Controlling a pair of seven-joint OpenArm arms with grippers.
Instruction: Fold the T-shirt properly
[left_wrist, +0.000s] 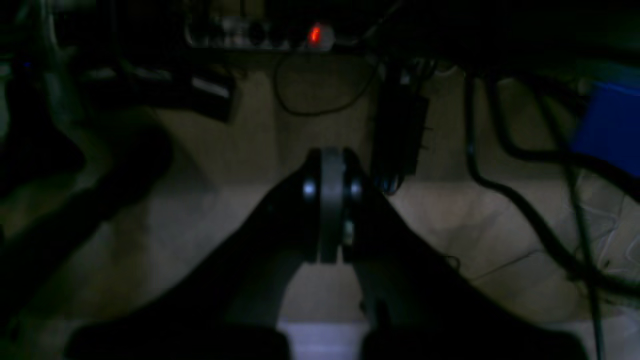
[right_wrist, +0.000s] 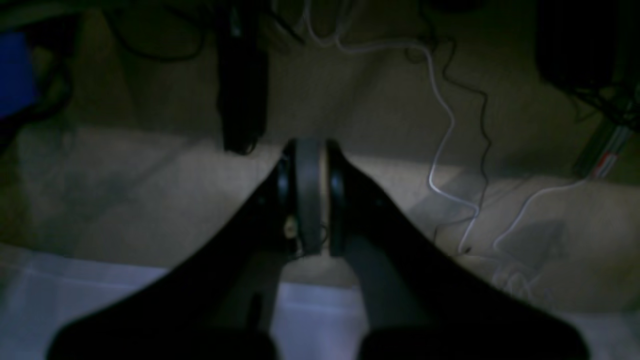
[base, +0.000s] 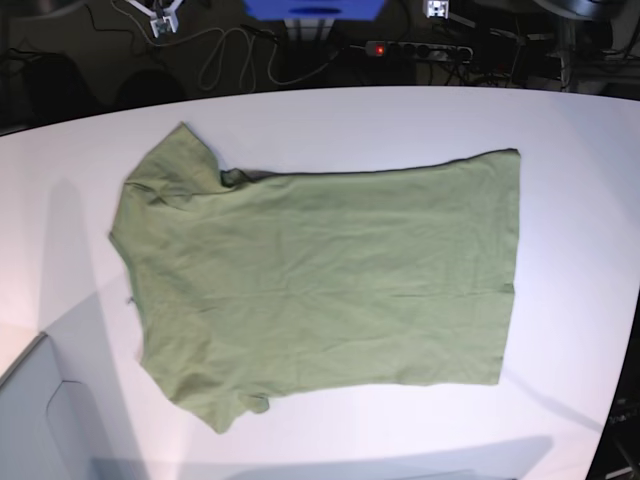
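Note:
The olive-green T-shirt (base: 320, 280) lies spread flat on the white table (base: 400, 110) in the base view, neck and sleeves to the left, hem to the right. One sleeve (base: 175, 165) points to the far side, the other (base: 225, 405) to the near side. My right gripper shows at the top edge of the base view. In the left wrist view my left gripper (left_wrist: 330, 160) is shut with nothing between its fingers, hanging beyond the table over a dim floor. My right gripper (right_wrist: 310, 150) is likewise shut and empty over the floor. The T-shirt is out of both wrist views.
A power strip (base: 415, 48) with a red light (left_wrist: 314, 34) lies behind the table. A blue box (base: 315, 8) stands there too. Black cables (left_wrist: 500, 190) and a white cable (right_wrist: 440, 130) trail over the floor. The table's edge (right_wrist: 75, 300) runs below the right gripper.

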